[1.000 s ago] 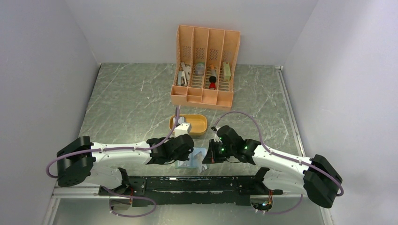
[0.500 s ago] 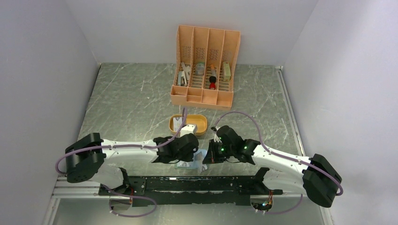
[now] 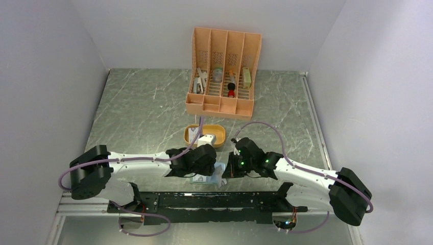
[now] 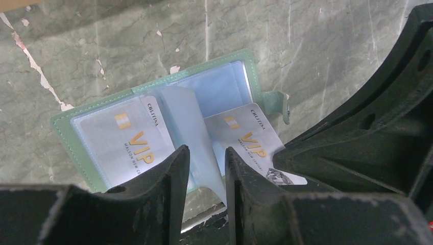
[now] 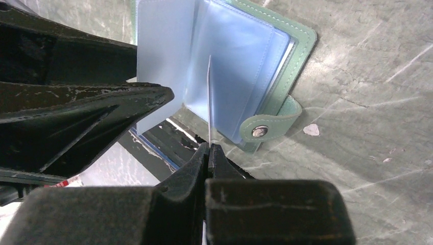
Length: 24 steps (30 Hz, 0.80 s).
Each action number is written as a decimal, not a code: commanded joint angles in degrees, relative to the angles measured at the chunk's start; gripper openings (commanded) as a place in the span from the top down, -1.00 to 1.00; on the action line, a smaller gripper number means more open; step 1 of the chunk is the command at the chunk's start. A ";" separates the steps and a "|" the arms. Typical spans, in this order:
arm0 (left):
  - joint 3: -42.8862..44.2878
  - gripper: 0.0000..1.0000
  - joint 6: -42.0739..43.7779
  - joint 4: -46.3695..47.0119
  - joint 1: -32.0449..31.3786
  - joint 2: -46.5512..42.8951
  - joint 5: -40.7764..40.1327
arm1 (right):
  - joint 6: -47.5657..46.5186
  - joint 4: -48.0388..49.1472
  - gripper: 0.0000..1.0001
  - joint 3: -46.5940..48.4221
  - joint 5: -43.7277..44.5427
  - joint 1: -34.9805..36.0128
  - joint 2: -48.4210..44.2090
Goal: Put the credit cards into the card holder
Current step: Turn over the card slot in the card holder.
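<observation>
- The card holder [image 4: 64, 125] is lying open flat at the near edge of the table [image 4: 332, 51], about the middle, right between the two arms.
- The first credit card [image 4: 130, 148] is already sitting inside the clear pocket on one page.
- The second credit card [image 4: 250, 143] is lying across the other page with one corner hanging off the holder's near side. I can't tell if its front edge is actually inside a pocket yet.
- The right pincer [image 5: 210, 149] is pinching that second card tight by its near end, fingers fully closed. The card is showing edge-on in its own camera, beside the snap tab [image 5: 265, 127].
- What's just changed: the left pincer [image 4: 205, 153] was clamped a second ago and is now easing apart. A gap is showing, and the loose plastic leaf [image 4: 189, 117] is standing between the fingers, not squeezed.
- My read: the left side is giving up its hold on the leaf, so the right arm is doing the sliding alone. The leaf could flop back over the pocket.
- Farther back, the orange tray [image 3: 217, 133] and the slotted organizer [image 3: 224, 71] aren't involved.
</observation>
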 commanded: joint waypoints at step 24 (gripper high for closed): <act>-0.26 0.48 1.36 3.04 0.51 0.97 -0.18 | -0.05 -0.41 1.00 0.41 0.29 0.37 -0.47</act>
